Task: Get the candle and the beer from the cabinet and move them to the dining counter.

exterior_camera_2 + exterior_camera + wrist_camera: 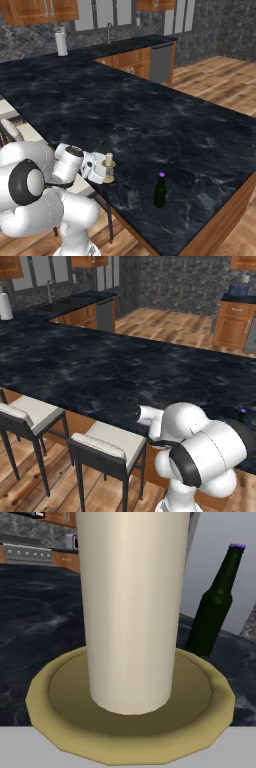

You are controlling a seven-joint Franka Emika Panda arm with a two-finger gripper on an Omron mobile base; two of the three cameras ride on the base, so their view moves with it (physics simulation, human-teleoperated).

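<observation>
The candle (108,167) sits pinched in the gripper (103,170) right at the near edge of the worktop (150,115), and that edge is where I judge the trouble lies: if the gripper lets go while the round dish base hangs partly past the lip, the candle could tip off toward the stools (107,448) and the wooden floor below. From the right base view I cannot tell whether the base already rests on the marble or hangs just above it, so a release from any height could also make it wobble, being a tall pillar on a small foot. A sideways pull of the closed gripper on withdrawal could drag it over as well. In the hand view the candle (131,607) is a smooth cream-white pillar, upright, standing in the middle of an olive-brass dish with a raised rim. The beer (160,190) stands upright on the same worktop, near the candle but apart from it, a slim dark green bottle with a purple cap; a wide swing of the arm could knock it. Farther off, a white paper-towel roll (61,42) stands by the sink (55,306).
</observation>
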